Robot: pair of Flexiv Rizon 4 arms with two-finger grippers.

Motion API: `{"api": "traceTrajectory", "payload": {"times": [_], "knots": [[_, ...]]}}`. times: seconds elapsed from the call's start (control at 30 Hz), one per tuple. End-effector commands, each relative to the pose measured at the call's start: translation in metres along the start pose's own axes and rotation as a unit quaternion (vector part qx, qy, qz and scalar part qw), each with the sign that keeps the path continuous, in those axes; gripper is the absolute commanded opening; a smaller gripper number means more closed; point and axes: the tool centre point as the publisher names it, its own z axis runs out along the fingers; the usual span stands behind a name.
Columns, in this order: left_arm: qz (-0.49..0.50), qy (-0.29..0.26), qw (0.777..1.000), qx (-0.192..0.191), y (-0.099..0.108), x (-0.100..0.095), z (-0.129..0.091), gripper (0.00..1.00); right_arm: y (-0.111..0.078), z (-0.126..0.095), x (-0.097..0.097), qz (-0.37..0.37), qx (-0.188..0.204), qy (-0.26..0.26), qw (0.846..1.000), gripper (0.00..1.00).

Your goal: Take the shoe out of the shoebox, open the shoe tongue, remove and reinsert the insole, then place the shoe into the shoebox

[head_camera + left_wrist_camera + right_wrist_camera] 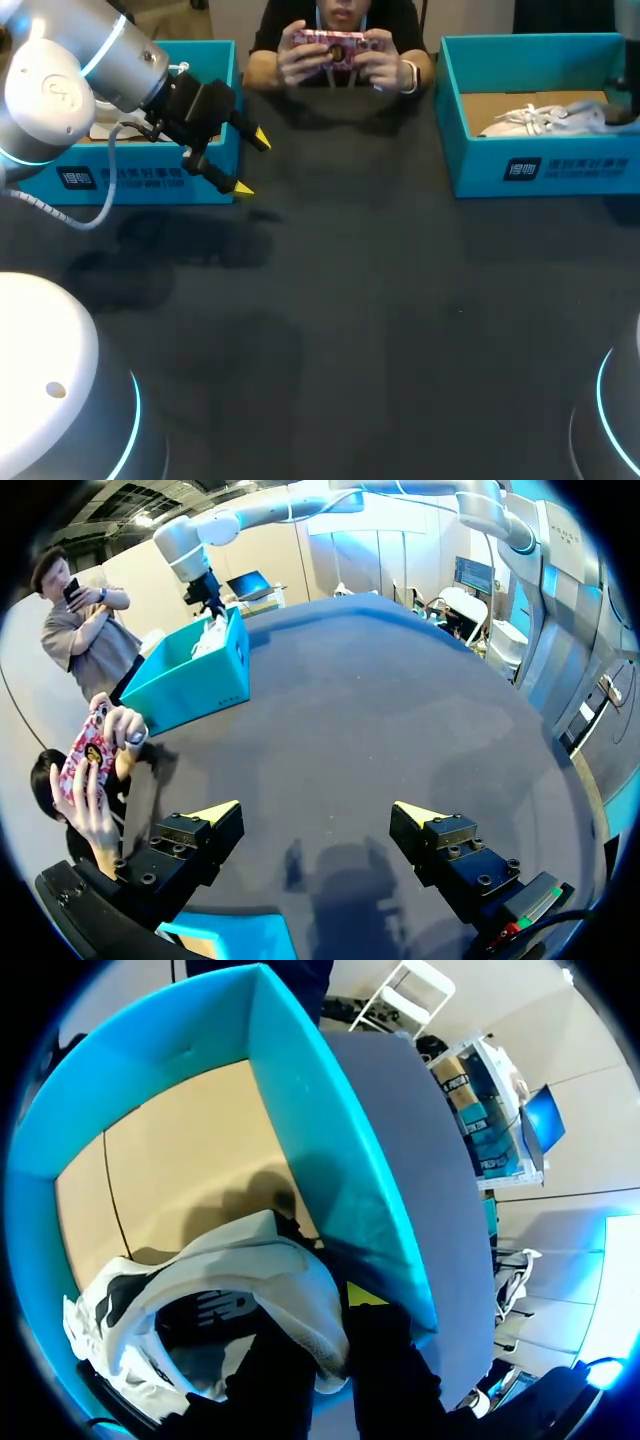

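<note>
One hand works the placing step: right hand (328, 1325) grips the white lace-up shoe (250, 1265) by its collar inside the far-right teal cardboard shoebox (300, 1110); left hand (315, 815) hangs released. Next, likely, let it go in the box.

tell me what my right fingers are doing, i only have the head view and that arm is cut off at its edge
Observer: The right wrist view shows the right gripper down inside the right shoebox, at the heel end of the shoe.
Operator: holding it or just near it
Observer: One finger is inside the shoe's opening and the other is outside the heel, next to the box wall. It looks shut on the heel edge.
Operator: and the left one, anything in it
Observer: The left wrist view shows the left gripper open with nothing between its fingers. Bare table lies ahead of it, and a corner of the left shoebox shows just under it.
</note>
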Motion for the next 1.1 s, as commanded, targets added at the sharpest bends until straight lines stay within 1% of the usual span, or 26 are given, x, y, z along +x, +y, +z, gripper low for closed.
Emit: {"api": "traceTrajectory", "payload": {"times": [0.03, 0.33, 0.6, 0.67, 0.7, 0.8, 0.97, 1.07, 1.1], "knots": [[0.000, 0.000, 1.000, -0.002, 0.000, 0.001, -0.001, 1.00, -0.001, 0.006, 0.004, -0.004, 0.003, -0.001, 1.000, 0.00], [0.000, 0.000, 1.000, -0.002, 0.000, 0.001, -0.001, 1.00, -0.003, 0.020, 0.005, -0.008, 0.015, -0.008, 1.000, 0.00], [0.000, 0.000, 1.000, -0.002, 0.000, 0.001, -0.001, 1.00, 0.000, 0.028, 0.011, -0.013, 0.013, -0.003, 1.000, 0.00], [0.000, 0.000, 1.000, -0.002, 0.000, 0.001, -0.001, 1.00, -0.001, 0.030, 0.012, -0.013, 0.015, -0.005, 1.000, 0.28], [0.000, 0.000, 1.000, -0.002, 0.000, 0.001, -0.001, 1.00, -0.001, 0.030, 0.012, -0.011, 0.015, -0.003, 1.000, 0.36], [0.000, 0.000, 1.000, -0.002, 0.000, 0.001, -0.001, 1.00, -0.001, 0.031, 0.012, -0.009, 0.014, -0.003, 1.000, 0.42], [0.000, 0.000, 1.000, -0.002, 0.000, 0.001, -0.001, 1.00, -0.002, 0.031, 0.011, -0.003, 0.012, -0.003, 1.000, 0.45], [0.000, 0.000, 1.000, -0.002, 0.000, 0.001, -0.001, 1.00, -0.004, 0.024, 0.009, 0.006, 0.003, -0.008, 1.000, 0.52], [0.000, 0.000, 1.000, -0.002, 0.000, 0.001, -0.001, 1.00, -0.004, 0.021, 0.008, 0.009, 0.001, -0.006, 1.000, 0.58]]}}
